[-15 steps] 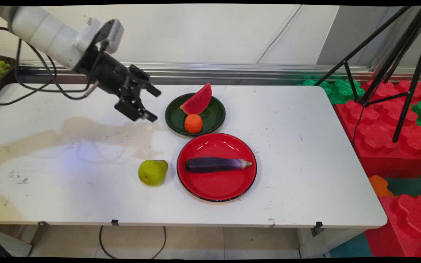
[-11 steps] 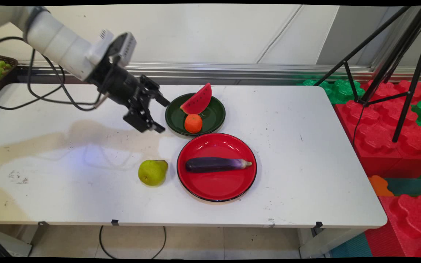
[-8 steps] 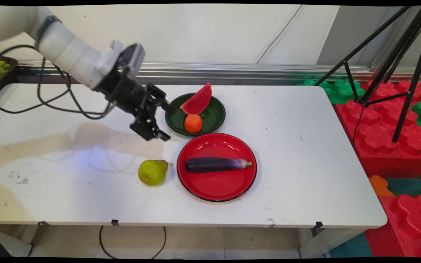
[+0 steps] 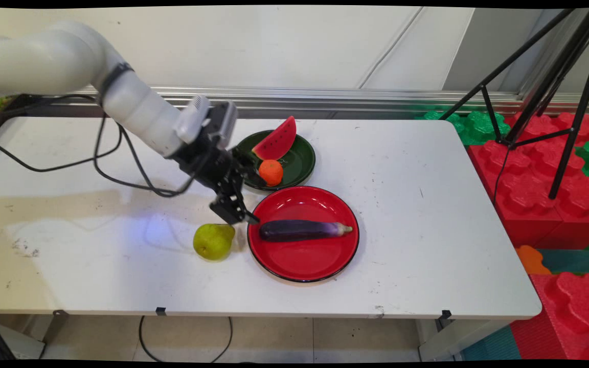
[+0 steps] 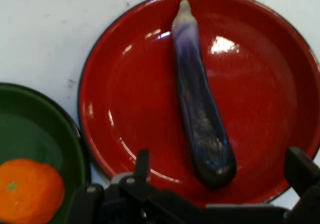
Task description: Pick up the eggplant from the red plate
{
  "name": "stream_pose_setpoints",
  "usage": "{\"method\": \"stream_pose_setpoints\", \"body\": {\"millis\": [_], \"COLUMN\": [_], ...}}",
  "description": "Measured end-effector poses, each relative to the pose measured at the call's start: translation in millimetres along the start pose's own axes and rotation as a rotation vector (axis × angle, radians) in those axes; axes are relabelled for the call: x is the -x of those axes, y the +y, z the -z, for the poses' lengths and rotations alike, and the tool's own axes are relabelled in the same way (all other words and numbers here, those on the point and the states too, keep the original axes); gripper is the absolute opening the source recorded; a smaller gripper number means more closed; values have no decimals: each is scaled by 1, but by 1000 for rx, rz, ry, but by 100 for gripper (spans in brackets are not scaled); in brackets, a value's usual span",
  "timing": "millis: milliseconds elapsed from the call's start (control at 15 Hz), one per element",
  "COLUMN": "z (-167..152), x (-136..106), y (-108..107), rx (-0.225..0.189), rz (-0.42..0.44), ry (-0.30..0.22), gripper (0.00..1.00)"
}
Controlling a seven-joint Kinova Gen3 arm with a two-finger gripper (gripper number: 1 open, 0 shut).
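Observation:
My gripper (image 4: pixel 255 200) hangs open over the left rim of the red plate (image 4: pixel 304 266), between the green plate (image 4: pixel 302 162) and the pear (image 4: pixel 213 240). A purple eggplant (image 4: pixel 304 230) lies across the red plate, its dark end nearest my fingers. In the hand view the eggplant (image 5: pixel 200 109) runs up the red plate (image 5: pixel 125 109), and its dark end sits between the two fingers of the gripper (image 5: pixel 220 166). An orange (image 4: pixel 271 172) and a watermelon slice (image 4: pixel 275 140) rest on the green plate. The orange (image 5: pixel 30 191) and green plate (image 5: pixel 30 129) show at the hand view's lower left.
Black cables (image 4: pixel 120 163) hang from the arm over the table's left half. A black tripod (image 4: pixel 555 76) and red and green foam blocks (image 4: pixel 545 194) stand off the table's right edge. A faint brownish shadow falls on the left of the table.
The arm has swung right and down from the table's back left. The open gripper has travelled from beside the green plate to the red plate's left rim, near the eggplant.

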Motion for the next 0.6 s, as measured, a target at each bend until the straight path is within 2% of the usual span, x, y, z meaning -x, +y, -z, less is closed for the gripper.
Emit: {"method": "stream_pose_setpoints", "body": {"millis": [600], "z": [-68], "x": [-1], "y": [1], "rx": [21], "rz": [4], "ry": [-54], "gripper": [100]}}
